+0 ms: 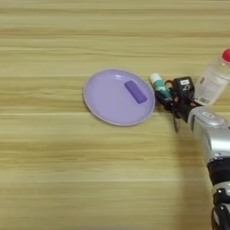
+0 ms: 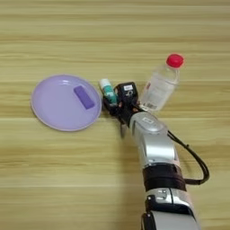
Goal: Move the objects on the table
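- A wide light wooden counter (image 2: 112,36) with long horizontal grain planks fills both views from above.
- A round lavender plate (image 2: 51,114) lies flat on the counter, left of the middle.
- A small purple block (image 2: 84,97) lies on the plate, in its right half, tilted on a diagonal with its upper end pointing up and to the left.
- A small white tube with a teal label (image 2: 108,91) sits just beside the plate's right rim. Its white cap end points up and slightly left, and its lower part runs down into the robot's hand.
- The robot's right hand (image 2: 116,108), black with some red wiring showing, is at the tube's lower end and touches it. The black fingers are crowded around the tube, and it cannot be told whether they are apart or clamped on it.
- A thin dark part of the hand points down toward the counter, just below the tube.
- A silver forearm (image 2: 150,143) rises from the bottom edge toward the hand, with a black wrist section and a black cable looping out on its right side.
- A clear bottle with a red cap (image 2: 161,85) lies on its side, tilted to the right, just beside the hand on its right side.
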Motion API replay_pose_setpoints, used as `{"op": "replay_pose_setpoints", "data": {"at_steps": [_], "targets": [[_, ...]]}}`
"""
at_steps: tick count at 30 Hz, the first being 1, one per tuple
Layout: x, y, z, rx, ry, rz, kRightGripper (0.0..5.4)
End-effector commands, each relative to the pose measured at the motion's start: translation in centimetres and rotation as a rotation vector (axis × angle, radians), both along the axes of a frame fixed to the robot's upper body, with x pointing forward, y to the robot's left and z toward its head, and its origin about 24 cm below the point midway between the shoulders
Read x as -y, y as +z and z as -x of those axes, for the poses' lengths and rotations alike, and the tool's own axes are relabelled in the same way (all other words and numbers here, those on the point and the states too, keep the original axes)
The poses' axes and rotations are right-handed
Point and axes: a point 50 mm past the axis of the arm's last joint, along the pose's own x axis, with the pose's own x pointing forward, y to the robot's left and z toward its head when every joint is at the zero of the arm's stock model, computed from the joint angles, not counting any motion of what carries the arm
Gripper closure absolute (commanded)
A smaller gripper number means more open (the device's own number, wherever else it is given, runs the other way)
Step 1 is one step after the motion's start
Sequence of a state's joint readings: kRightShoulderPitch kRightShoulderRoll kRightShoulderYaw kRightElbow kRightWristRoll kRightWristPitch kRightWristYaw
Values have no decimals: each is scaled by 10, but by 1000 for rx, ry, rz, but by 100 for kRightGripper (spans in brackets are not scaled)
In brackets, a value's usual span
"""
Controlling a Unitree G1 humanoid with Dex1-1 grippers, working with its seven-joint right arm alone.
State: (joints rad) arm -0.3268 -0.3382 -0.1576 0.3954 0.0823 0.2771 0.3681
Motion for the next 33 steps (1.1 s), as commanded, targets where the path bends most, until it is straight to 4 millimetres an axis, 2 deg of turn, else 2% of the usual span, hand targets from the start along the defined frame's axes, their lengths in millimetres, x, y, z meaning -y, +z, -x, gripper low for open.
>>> {"op": "replay_pose_setpoints", "data": {"at_steps": [1, 5, 6, 7, 18, 26, 33], "targets": [[1, 40, -11, 149, 17, 40, 223], [1, 44, -10, 160, 13, 41, 169], [2, 44, -10, 162, 10, 41, 129], [2, 46, -9, 172, 7, 38, 113], [-18, 65, -1, 261, 70, 20, 7], [-40, 64, 1, 256, 150, 39, 2], [-58, 65, -4, 252, 229, 70, 2]]}}
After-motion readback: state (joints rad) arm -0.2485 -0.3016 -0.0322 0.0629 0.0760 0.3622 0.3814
